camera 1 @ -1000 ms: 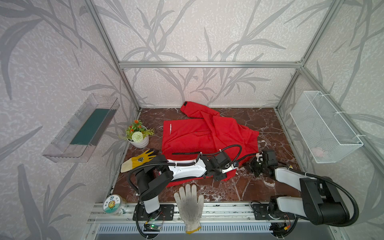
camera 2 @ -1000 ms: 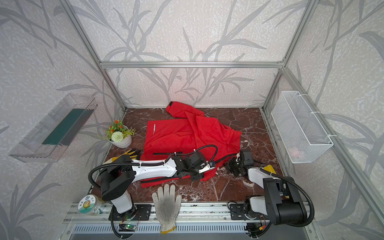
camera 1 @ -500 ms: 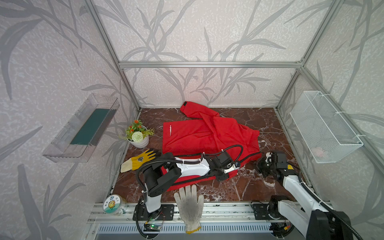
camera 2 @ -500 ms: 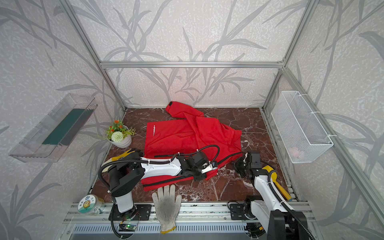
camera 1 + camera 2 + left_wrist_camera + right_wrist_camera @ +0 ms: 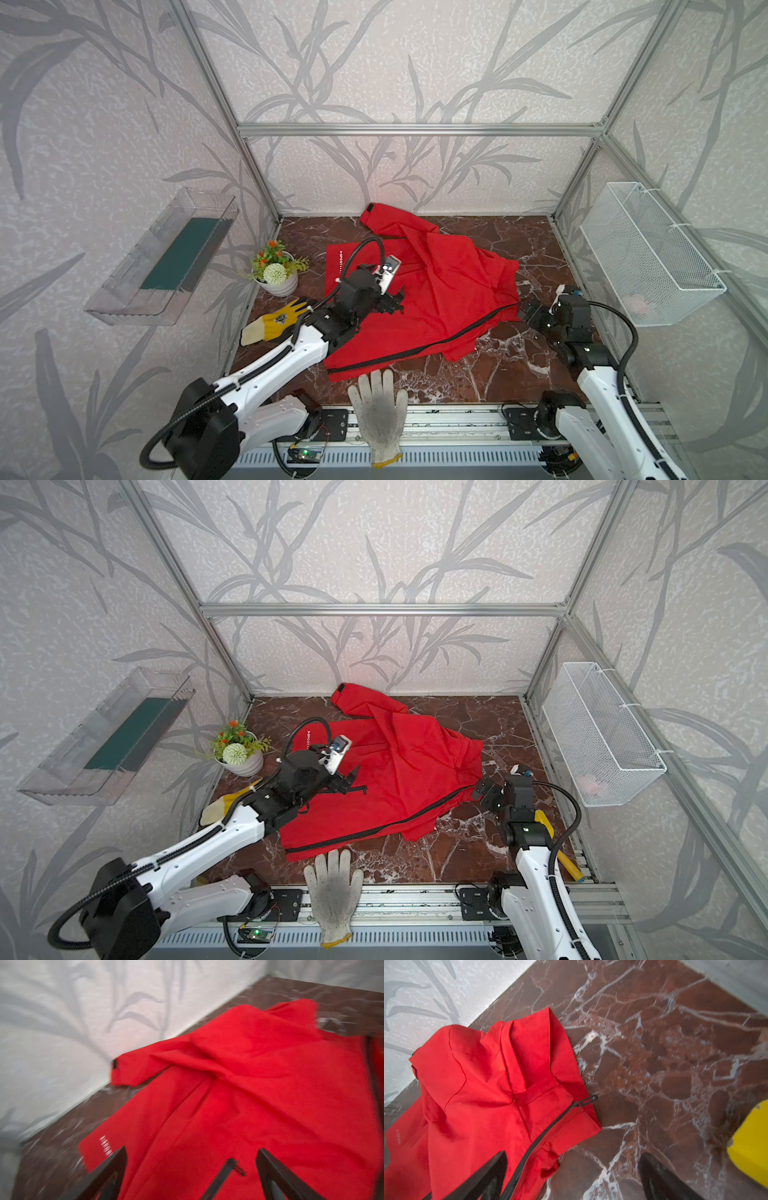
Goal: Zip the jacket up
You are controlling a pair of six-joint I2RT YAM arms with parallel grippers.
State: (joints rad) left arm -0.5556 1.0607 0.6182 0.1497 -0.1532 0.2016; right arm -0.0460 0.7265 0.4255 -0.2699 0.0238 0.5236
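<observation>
The jacket lies central on the tabletop, the plant to its left. A glove lies before it at the front edge, a second glove before the plant.

Both top views: high at the front, looking steeply down, distant, sharing the whole table. Wrist views: low, close over the jacket; left blurred, seemingly facing the rear wall.
</observation>
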